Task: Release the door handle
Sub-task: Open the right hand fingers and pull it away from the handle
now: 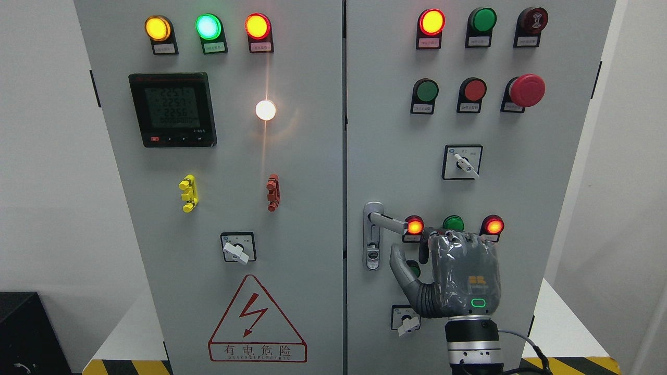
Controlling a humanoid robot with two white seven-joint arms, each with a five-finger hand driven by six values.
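The silver door handle [373, 235] sits on the left edge of the right cabinet door [521, 198]. Its lever [390, 221] is swung out to the right and ends next to a lit red lamp [415, 226]. My right hand [458, 273] comes up from the bottom edge, just right of and below the lever's end. Its fingers [426, 245] are loosely bent toward the panel and the thumb [401, 268] is spread out below the lever. There is a small gap between the lever's tip and the hand. The hand holds nothing. The left arm is out of view.
The hand partly covers a green lamp [453, 223] and stands beside a second lit red lamp [493, 226]. A rotary switch [407, 320] sits under the thumb and another one [462, 162] above. The left door [208, 198] carries a meter [172, 109], more lamps and a warning triangle [256, 323].
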